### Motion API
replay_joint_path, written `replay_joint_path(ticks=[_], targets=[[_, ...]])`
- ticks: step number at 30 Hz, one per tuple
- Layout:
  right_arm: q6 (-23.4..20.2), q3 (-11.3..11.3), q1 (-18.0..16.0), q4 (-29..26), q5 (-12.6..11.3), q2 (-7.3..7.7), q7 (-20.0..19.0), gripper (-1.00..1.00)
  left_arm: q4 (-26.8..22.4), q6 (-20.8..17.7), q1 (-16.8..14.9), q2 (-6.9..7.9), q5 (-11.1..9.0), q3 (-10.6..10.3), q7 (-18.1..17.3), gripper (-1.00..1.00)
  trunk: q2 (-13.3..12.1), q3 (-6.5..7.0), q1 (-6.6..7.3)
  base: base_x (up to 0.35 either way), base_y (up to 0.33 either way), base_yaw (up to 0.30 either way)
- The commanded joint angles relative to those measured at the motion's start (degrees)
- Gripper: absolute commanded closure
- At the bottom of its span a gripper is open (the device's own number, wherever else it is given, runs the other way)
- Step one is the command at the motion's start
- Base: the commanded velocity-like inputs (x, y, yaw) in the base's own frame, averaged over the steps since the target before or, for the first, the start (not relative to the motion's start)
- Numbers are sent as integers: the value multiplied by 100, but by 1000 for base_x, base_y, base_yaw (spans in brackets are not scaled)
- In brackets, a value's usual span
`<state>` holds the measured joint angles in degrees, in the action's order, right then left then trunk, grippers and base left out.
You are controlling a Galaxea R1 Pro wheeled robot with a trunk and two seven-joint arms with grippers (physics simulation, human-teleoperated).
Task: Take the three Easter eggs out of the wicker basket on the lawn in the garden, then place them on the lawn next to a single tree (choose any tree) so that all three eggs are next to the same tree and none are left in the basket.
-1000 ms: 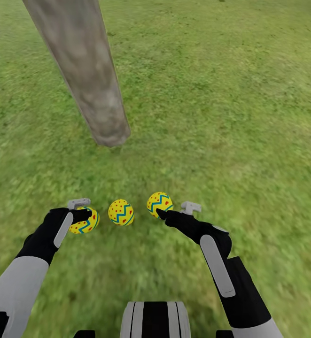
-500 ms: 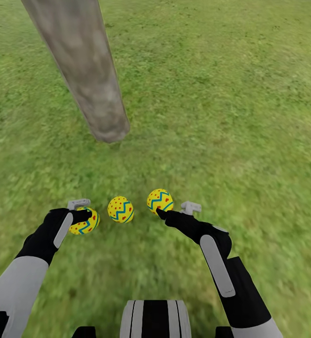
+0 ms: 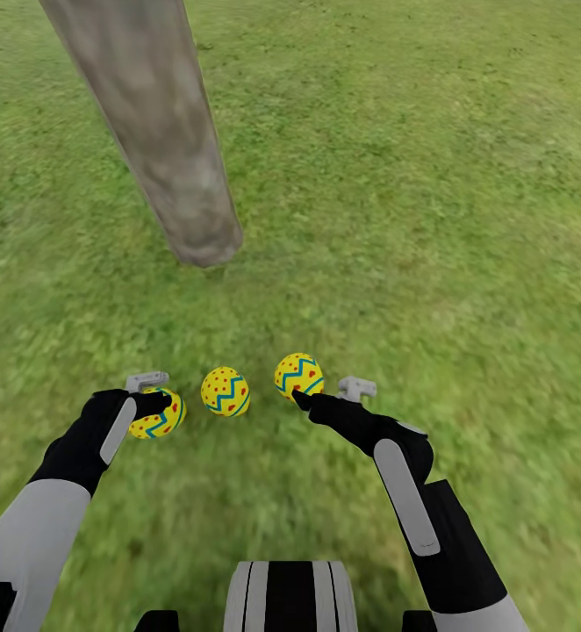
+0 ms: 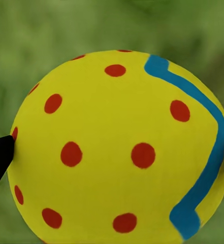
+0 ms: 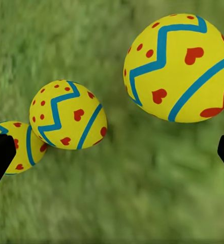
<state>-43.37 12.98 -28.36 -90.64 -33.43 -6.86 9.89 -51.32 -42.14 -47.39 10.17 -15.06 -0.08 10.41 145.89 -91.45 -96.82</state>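
Holding one yellow zigzag-banded egg point(image 3: 157, 414) pinched in the left gripper point(image 3: 153, 393), low over the green lawn point(image 3: 431, 219). Right gripper point(image 3: 324, 393) spread, empty; two more eggs point(image 3: 225, 391) point(image 3: 298, 377) lie near the grey-brown trunk point(image 3: 163, 149) — same-tree grouping, presumably.

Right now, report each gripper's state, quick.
Left gripper: shut on the left Easter egg, one finger on each side.
Right gripper: open, holding nothing; the right Easter egg lies just ahead on the lawn.
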Motion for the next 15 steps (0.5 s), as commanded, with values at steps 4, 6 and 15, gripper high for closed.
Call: replay_joint_path(ticks=[4, 6, 15], targets=[[-16, 3, -3, -4, -60, 0, 57, -100, -35, -27, 1, 2, -74, -1, 34, -100, 1, -3, 1, 0, 0, 0], [-16, 3, -3, -4, -61, 0, 57, -100, -35, -29, 1, 2, -75, -1, 32, -100, 1, -3, 1, 0, 0, 0], [-16, 3, -3, 3, -62, 0, 59, -100, -14, -31, 2, 2, -81, -1, 43, -100, -1, 41, 6, 0, 0, 0]])
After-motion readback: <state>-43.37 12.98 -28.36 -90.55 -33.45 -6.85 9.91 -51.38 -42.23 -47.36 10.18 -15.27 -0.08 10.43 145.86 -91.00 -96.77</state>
